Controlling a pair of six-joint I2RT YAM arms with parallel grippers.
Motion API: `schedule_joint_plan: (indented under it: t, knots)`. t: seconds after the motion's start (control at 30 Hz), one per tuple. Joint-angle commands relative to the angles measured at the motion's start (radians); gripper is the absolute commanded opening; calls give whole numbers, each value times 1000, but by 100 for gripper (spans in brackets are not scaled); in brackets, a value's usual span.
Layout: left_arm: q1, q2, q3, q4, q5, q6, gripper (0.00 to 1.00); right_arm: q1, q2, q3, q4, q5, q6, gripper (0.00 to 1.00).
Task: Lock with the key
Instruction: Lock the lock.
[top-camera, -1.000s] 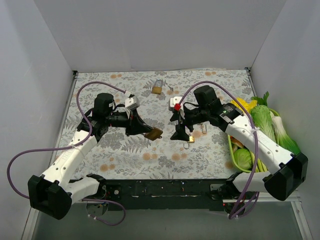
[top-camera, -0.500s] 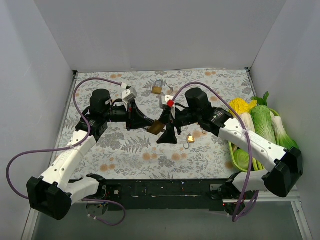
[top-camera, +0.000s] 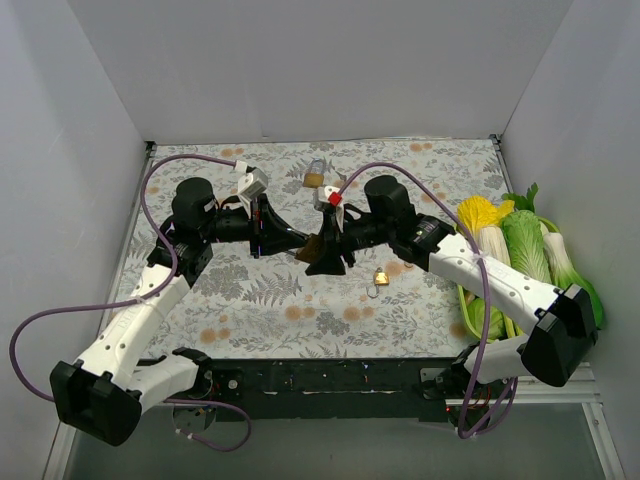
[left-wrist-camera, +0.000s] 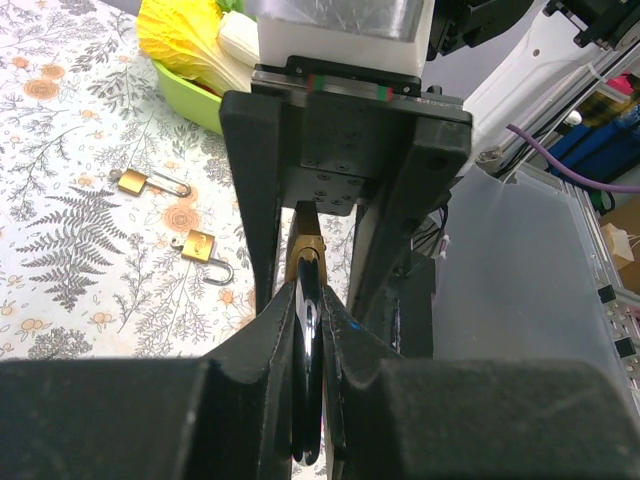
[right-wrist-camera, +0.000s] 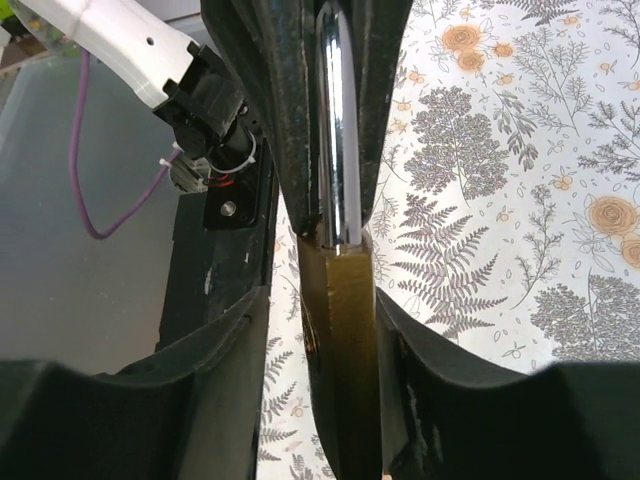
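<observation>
A large brass padlock (top-camera: 308, 254) hangs in the air between the two arms at the middle of the table. My left gripper (top-camera: 297, 243) is shut on its steel shackle (left-wrist-camera: 308, 330), which sits edge-on between the pads. The brass body (left-wrist-camera: 305, 245) points away from it. My right gripper (top-camera: 320, 256) is open, with one jaw on each side of the brass body (right-wrist-camera: 345, 340). A gap shows on the left side of the body. The shackle (right-wrist-camera: 337, 130) runs up into the left gripper's fingers. The small silver key is not in view.
A brass padlock (top-camera: 314, 176) lies near the far edge. A small padlock (top-camera: 381, 278) with an open shackle lies right of centre. The left wrist view shows two small padlocks (left-wrist-camera: 133, 181) (left-wrist-camera: 198, 245). A green basket (top-camera: 464, 290) of vegetables stands at the right edge.
My left gripper has carried the padlock up. My right gripper has swung left from the small padlock and now has its jaws around the brass body.
</observation>
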Motion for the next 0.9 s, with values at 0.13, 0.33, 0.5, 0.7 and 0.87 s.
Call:
schedule_joint_plan:
  t: [0.13, 0.33, 0.5, 0.7, 0.87]
  knots:
    - [2, -61, -10, 122, 22, -78, 0, -3, -26, -23, 139, -25, 98, 43]
    - [2, -61, -14, 140, 16, -90, 0, -5, -29, -20, 130, -24, 99, 1]
    - [11, -38, 59, -106, -46, 44, 41, -23, -27, -1, 75, -21, 85, 1]
    - [51, -39, 150, -422, -40, 310, 58, -46, -38, 34, -19, -41, 22, 1]
    - [54, -31, 156, -539, -46, 413, 54, -45, -44, 51, -66, -82, -41, 1]
